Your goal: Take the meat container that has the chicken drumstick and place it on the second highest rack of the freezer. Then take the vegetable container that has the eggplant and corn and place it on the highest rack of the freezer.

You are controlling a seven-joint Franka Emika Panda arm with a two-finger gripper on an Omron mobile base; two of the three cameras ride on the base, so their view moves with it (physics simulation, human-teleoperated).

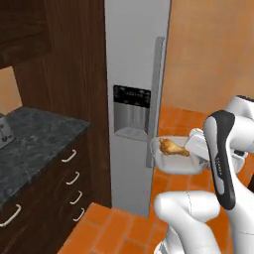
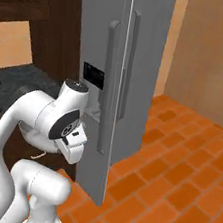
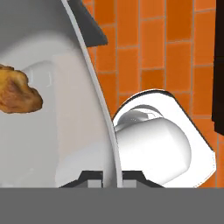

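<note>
The arm (image 1: 221, 163) has glossy white rounded shells with dark grey, almost black, bands at the joints. One joint cap (image 2: 65, 127) is a dark round disc with a small pale marking on it.

I am looking into a home kitchen, a rendered one. A tall grey side-by-side fridge-freezer (image 1: 133, 99) stands with its left door open, with long vertical grey handles (image 2: 106, 85) and a dark ice-and-water dispenser panel (image 1: 131, 111) set in its left door. To its left I see dark brown wooden cabinets (image 1: 69, 54), a speckled dark grey stone counter (image 1: 34, 136) and drawers with curved silver pulls (image 1: 69, 156) beneath it. The floor is orange terracotta brick tile (image 2: 173, 183), and the walls are plain tan (image 1: 213, 49). A browned chicken drumstick (image 1: 173, 147) lies in a pale translucent food container (image 1: 174, 167).
</note>
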